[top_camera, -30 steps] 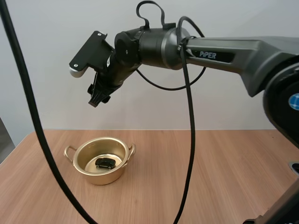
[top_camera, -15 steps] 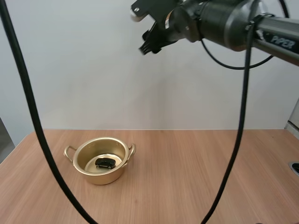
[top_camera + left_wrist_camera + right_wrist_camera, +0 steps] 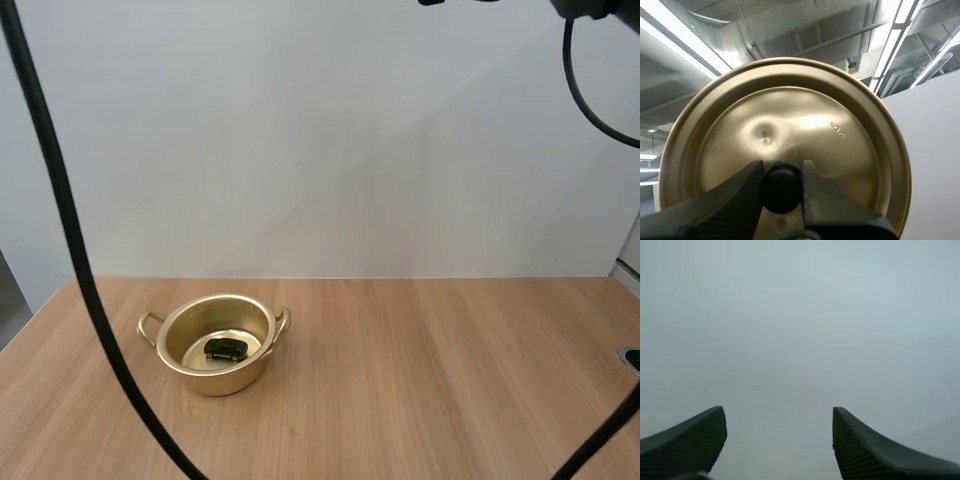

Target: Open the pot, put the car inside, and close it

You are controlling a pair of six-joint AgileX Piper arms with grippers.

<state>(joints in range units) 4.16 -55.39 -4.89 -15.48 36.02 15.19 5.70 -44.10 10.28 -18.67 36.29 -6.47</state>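
A gold pot (image 3: 215, 343) with two small handles stands open on the wooden table at the left. A small black toy car (image 3: 226, 349) lies on the pot's bottom. In the left wrist view my left gripper (image 3: 782, 186) is shut on the black knob (image 3: 782, 190) of the gold lid (image 3: 790, 145), which is held up facing the camera. My right gripper (image 3: 779, 432) stands open with nothing between its fingers, pointing at a plain pale wall.
The wooden table (image 3: 430, 380) stretches bare to the right of the pot. A plain pale wall (image 3: 330, 150) stands behind the table.
The right arm has swung up and to the right, from above the pot out past the high view's top edge. The pot and the car have not moved.
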